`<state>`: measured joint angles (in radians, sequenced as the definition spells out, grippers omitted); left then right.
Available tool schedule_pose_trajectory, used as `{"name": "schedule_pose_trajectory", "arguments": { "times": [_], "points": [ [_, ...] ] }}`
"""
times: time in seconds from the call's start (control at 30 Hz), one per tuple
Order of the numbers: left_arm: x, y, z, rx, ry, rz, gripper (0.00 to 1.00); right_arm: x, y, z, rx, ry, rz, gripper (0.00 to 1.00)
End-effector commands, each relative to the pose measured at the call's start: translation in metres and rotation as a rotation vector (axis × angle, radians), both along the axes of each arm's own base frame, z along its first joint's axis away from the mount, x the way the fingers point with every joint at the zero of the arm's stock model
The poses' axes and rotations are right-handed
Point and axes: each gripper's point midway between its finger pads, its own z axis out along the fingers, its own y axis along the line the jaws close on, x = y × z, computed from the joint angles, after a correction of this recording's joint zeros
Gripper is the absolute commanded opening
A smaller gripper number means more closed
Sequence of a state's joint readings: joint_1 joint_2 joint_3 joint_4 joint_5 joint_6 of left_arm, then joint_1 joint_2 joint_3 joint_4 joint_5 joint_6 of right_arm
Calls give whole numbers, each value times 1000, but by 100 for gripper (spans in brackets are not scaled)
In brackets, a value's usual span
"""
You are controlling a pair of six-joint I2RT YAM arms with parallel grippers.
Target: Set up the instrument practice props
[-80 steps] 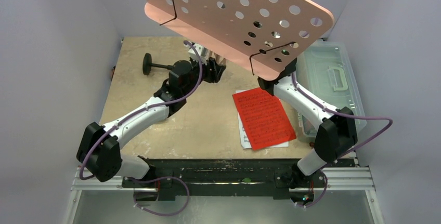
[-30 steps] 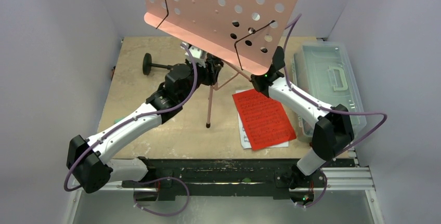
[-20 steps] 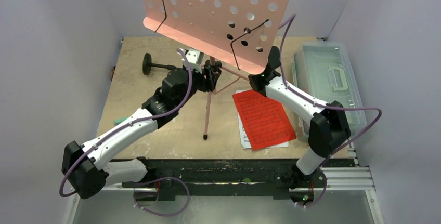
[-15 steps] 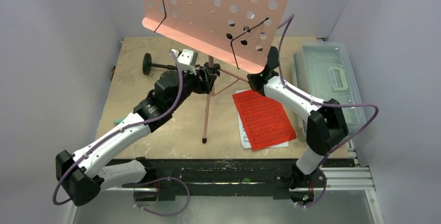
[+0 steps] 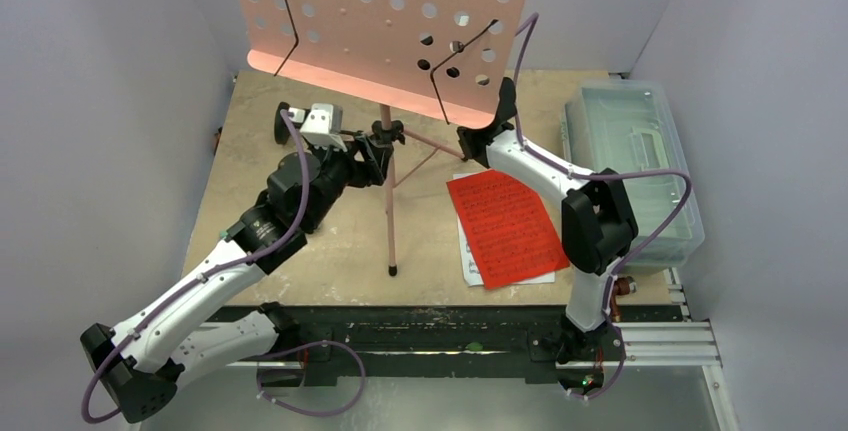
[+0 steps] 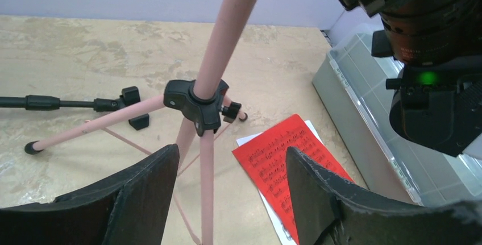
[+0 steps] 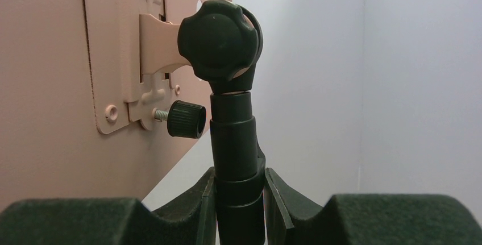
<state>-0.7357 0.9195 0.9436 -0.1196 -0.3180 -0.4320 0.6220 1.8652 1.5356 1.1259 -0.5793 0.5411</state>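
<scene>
Setting up for practice: the pink music stand (image 5: 385, 201) stands upright near the middle of the table (image 5: 330, 241), its pole vertical and its perforated desk (image 5: 380, 11) high above the arms. The right hand (image 7: 236, 179) is clamped on the black upper shaft just under the desk's tilt knob (image 7: 219, 40), steadying the top. The left hand (image 6: 230, 157), lower down, is open. Its fingers (image 6: 142, 194) stand on either side of the near leg just below the black leg hub (image 6: 196, 106) and touch neither.

The red and white sheet-music pages (image 5: 505, 226) lie flat just right of the stand's legs. They sit between the stand and the clear lidded box (image 5: 635, 166), beneath the right arm. The small black round-base stand (image 6: 57, 103) lies on its side at the far left of the table, beyond the left hand.

The next move likely turns on that vertical pole. The left hand can back straight away from it toward its own base. The right arm is the nearer one to the pages, but it would have to let go of the shaft before reaching down for them.
</scene>
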Motion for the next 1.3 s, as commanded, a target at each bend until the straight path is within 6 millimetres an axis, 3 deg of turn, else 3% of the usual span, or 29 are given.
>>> {"name": "schedule_pose_trajectory", "arguments": {
  "times": [0.0,0.2,0.33,0.43,0.57,0.7,0.87,0.97,1.07,1.27],
  "points": [
    [11,12,14,-10,-46,92,69,-57,-34,91,201,-283,28,0],
    [44,7,7,68,-45,111,76,-47,-31,85,199,-245,17,0],
    [67,9,17,-35,-84,60,61,-46,-30,85,199,-239,18,0],
    [68,1,36,-65,-186,13,55,-45,-31,86,203,-235,15,0],
    [69,-5,50,-93,-277,-16,57,-44,-30,86,209,-231,25,0],
    [64,5,35,-110,-278,25,56,-43,-32,89,230,-216,20,0],
    [38,33,23,-205,-343,87,50,-42,-33,90,251,-203,31,0],
    [28,36,11,-190,-366,68,59,-41,-31,87,248,-198,36,0],
    [25,34,3,-158,-382,47,76,-41,-31,85,241,-197,38,0],
    [39,23,24,-207,-432,-2,83,-45,-33,89,244,-207,43,0]
  ]
}}
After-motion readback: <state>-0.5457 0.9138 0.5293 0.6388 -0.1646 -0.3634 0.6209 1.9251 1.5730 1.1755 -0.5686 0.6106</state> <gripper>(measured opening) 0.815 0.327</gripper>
